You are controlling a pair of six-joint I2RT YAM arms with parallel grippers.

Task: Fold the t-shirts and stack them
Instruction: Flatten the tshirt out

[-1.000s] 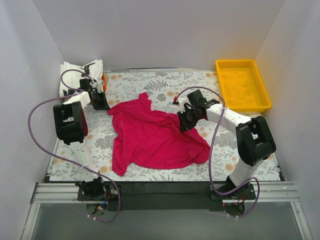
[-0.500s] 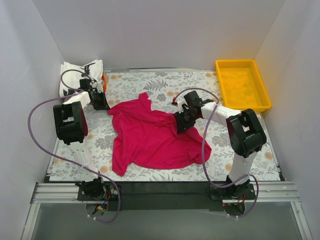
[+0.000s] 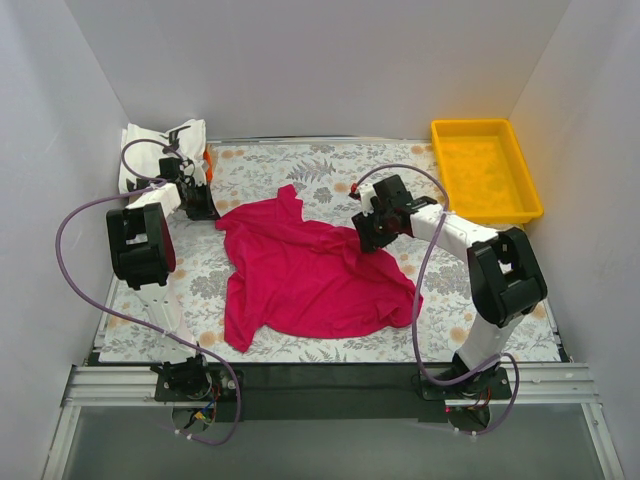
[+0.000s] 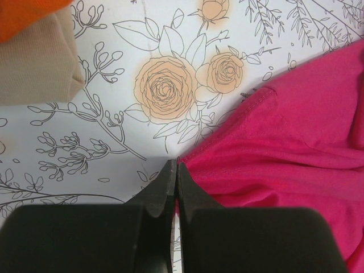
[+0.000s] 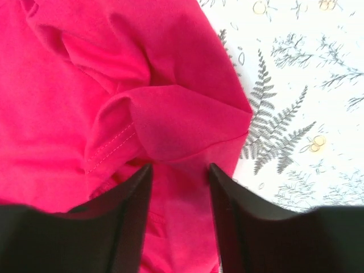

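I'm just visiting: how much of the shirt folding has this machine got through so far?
Done: a pile of folded shirts sits at the far left corner of the table. In hand: the red shirt lies rumpled mid-table; the right gripper is open over a fold at its right edge, the left gripper is shut at its left edge. Left: folding that shirt and adding it to the pile.

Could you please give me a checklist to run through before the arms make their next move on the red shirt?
1. Right gripper open around a fold of the magenta t-shirt: ok.
2. Left gripper shut at the shirt's edge, cloth actually pinched: cannot tell.
3. Shirt lying flat for folding: not ok, crumpled.
4. Folded stack apart from the shirt: ok.
5. Yellow tray clear of both arms: ok.
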